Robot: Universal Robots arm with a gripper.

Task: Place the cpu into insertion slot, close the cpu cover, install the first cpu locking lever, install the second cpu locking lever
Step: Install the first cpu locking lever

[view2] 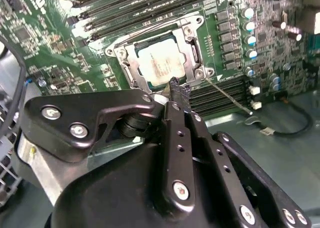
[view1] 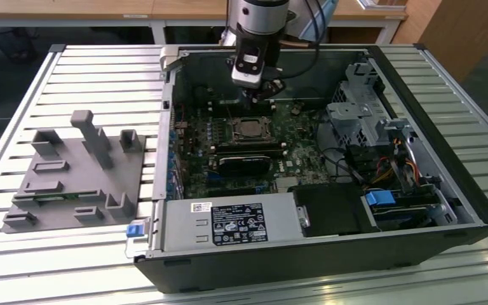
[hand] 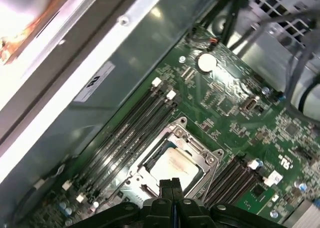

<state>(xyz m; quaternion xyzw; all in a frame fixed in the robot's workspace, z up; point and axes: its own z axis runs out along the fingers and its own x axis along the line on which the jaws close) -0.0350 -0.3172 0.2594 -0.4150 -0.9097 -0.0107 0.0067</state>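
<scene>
One lever (view2: pixel 231 97) sticks out; our end effector (view2: pixel 178 88), pinched empty, could slip and scrape the cover (view2: pixel 192 48).

Slatted table (view1: pixel 100 70) bears computer case (view1: pixel 312 270) (open) and grey fixture (view1: pixel 61 190).

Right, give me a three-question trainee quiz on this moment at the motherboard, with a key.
1. True or false: the cpu lies under the lowered cpu cover.
2. The gripper tip is nearest to: A) the grey fixture outside the case, B) the cpu cover's edge, C) the power supply.
3. Is the gripper open or shut?
Key: 1 true; 2 B; 3 shut.
</scene>
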